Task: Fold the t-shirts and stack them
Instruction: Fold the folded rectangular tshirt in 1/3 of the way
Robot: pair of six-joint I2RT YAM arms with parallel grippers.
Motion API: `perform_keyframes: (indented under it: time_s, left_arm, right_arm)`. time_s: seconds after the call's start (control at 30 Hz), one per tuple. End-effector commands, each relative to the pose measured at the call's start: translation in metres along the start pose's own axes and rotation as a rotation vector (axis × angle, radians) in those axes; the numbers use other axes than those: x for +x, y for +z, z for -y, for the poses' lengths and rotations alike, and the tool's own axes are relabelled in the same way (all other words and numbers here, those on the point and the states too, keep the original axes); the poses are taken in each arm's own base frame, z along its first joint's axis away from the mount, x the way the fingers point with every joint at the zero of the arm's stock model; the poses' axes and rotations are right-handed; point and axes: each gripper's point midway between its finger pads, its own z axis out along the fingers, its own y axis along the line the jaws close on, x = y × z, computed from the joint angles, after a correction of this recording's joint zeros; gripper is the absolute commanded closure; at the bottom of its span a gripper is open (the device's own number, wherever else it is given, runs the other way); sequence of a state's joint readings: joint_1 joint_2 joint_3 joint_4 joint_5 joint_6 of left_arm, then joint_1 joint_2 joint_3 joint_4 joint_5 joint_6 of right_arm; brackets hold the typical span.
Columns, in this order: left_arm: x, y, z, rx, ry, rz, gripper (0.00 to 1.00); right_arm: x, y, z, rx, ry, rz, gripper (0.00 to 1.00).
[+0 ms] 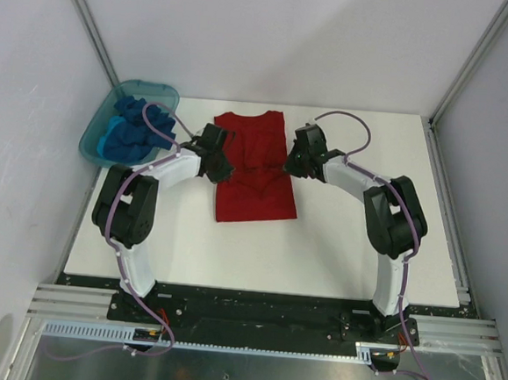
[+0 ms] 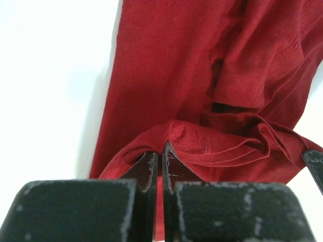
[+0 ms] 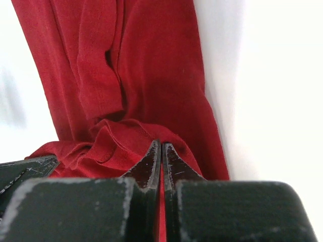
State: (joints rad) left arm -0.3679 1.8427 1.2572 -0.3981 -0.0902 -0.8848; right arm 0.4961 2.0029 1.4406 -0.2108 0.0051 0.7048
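The red t-shirt (image 1: 254, 168) lies on the white table at centre back, its sleeves folded in. My left gripper (image 1: 218, 163) is at its left edge and shut on a pinch of red cloth (image 2: 166, 146). My right gripper (image 1: 289, 164) is at its right edge and shut on red cloth too (image 3: 161, 143). Both lift a bunched ridge of the shirt (image 2: 232, 146) across its upper part, also seen in the right wrist view (image 3: 111, 141). The blue t-shirts (image 1: 126, 132) lie crumpled in the teal tub (image 1: 96, 133) at the back left.
The teal plastic tub stands at the table's back left corner, close to the left arm's elbow. White walls and aluminium frame posts (image 1: 441, 108) enclose the table. Bare white tabletop (image 1: 258, 252) lies in front of the shirt.
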Motion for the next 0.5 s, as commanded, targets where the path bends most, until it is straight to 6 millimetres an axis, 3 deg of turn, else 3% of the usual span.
perform_keyframes:
  time_s: [0.0,0.47]
  left_arm:
    - [-0.022,-0.003,0.019,0.069,0.03,0.033,1.0]
    - [-0.038,0.014,0.021,0.113,0.048,-0.007,1.0]
  right_arm:
    - [-0.03,-0.008,-0.014,-0.039,-0.001,0.069,1.0]
    - [-0.044,0.005,-0.004,-0.058,0.013,0.071,1.0]
